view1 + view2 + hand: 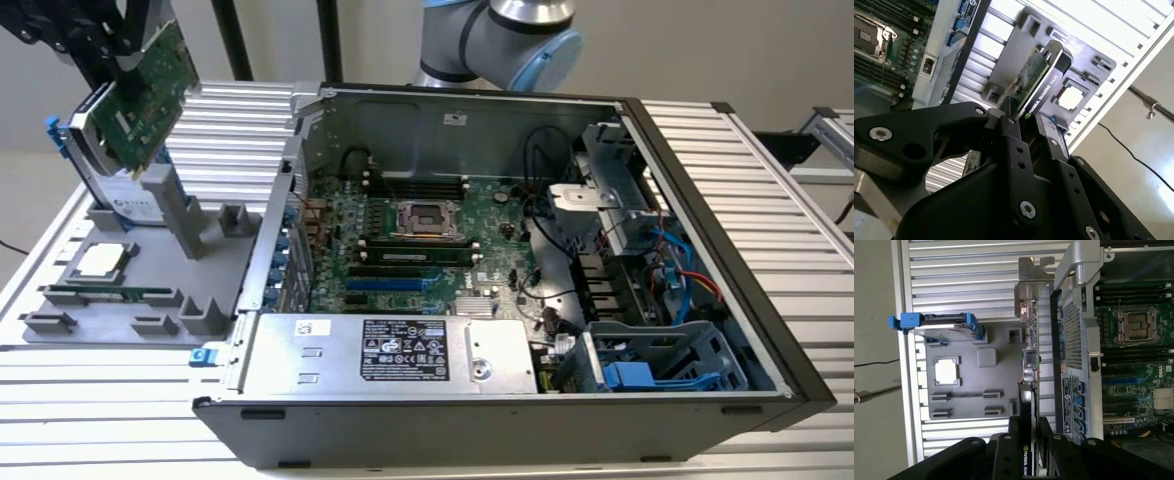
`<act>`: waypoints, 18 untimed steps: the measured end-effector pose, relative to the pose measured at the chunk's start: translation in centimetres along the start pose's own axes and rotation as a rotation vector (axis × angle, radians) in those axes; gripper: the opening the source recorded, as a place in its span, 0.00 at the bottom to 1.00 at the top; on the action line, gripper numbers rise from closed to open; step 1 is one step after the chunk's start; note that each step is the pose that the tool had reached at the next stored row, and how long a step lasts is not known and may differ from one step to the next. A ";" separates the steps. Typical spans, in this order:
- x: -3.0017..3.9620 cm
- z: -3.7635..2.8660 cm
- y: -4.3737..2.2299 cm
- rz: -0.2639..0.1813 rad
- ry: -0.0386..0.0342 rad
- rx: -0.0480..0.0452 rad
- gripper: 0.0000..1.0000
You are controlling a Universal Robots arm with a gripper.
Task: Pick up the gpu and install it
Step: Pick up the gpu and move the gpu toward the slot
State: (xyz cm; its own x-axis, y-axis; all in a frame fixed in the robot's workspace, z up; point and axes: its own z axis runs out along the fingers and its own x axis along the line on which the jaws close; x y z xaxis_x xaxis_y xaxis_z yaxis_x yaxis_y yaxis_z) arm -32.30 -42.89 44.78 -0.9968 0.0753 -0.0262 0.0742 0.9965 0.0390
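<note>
our hand (1028, 426) is closed on the gpu (150, 98) along its edge; we judge it stiff, light, fragile.

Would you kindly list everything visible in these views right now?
table: one, silver slats, under everything
computer case: one, dark grey, open, mid-table
motherboard: one, green, inside computer case
tray: one, grey, at the exterior view's left
hard drive: one, silver with blue rails, upright on tray
processor chip: one, silver, on tray
memory stick: one, green, on tray
gpu: one, green and black, above tray
arm: one, grey and blue, beyond computer case
gripper: one, black, shut on the gpu
</note>
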 end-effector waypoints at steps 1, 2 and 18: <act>-0.15 0.01 0.01 0.000 0.0000 0.0000 0.00; -0.29 0.01 0.02 0.000 0.0002 0.0000 0.00; -2.35 0.07 0.17 0.000 0.0008 0.0001 0.00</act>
State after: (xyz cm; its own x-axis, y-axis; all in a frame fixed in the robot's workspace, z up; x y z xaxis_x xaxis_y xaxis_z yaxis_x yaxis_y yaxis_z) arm -29.94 -42.89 44.78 -0.9968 0.0753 -0.0254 0.0742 0.9965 0.0390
